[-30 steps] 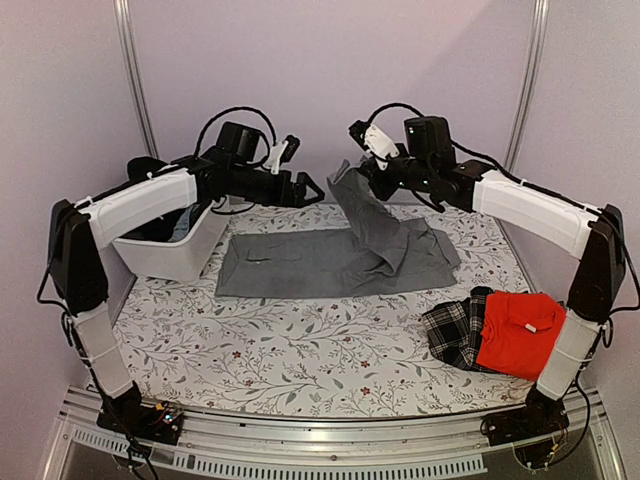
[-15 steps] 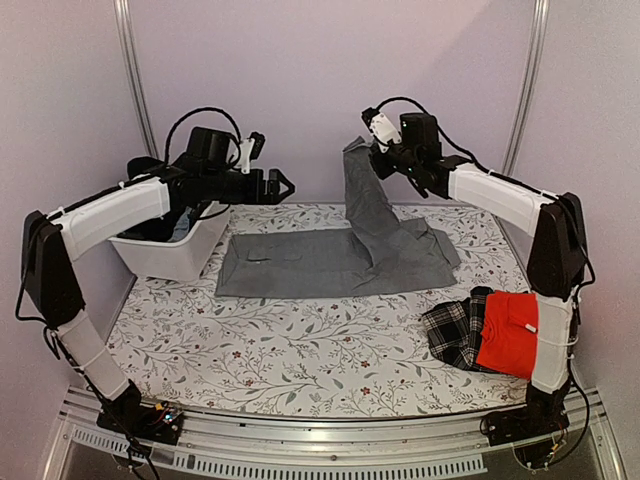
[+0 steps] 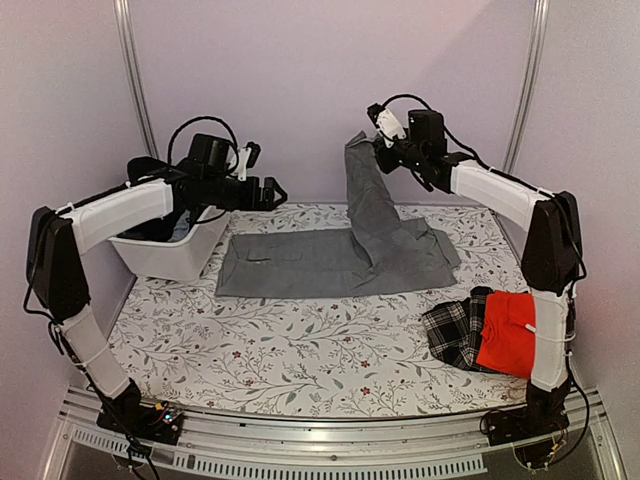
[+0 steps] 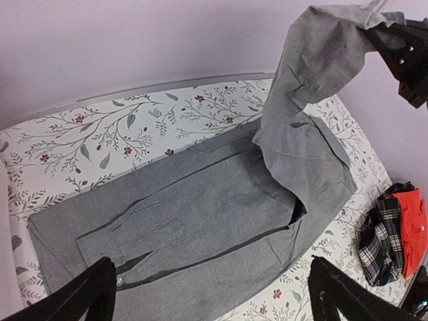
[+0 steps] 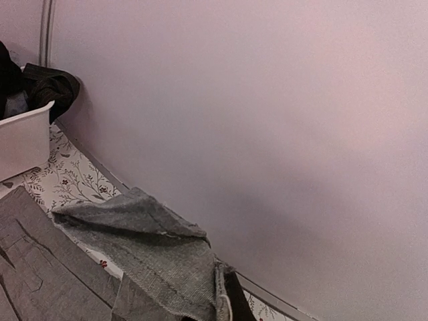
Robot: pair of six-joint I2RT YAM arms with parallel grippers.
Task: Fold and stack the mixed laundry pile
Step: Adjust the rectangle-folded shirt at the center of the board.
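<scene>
A grey long-sleeved shirt (image 3: 310,262) lies spread on the table. One end of it rises in a tall strip to my right gripper (image 3: 368,148), which is shut on the cloth high near the back wall. The right wrist view shows the pinched grey fabric (image 5: 160,257) at my right gripper (image 5: 229,304). My left gripper (image 3: 272,192) hangs open in the air beside the tub, touching nothing. In its wrist view the shirt (image 4: 200,221) lies below, between the dark fingertips (image 4: 83,297). A red shirt (image 3: 515,332) and plaid cloth (image 3: 455,328) lie at the right.
A white tub (image 3: 175,250) at the back left holds dark and blue garments (image 3: 170,222). The lilac back wall stands close behind both grippers. The floral table (image 3: 300,350) stretches bare along the front.
My right gripper moved the grey cloth nearer the back wall. My left gripper drew back to the left, away from the shirt, and opened a little wider.
</scene>
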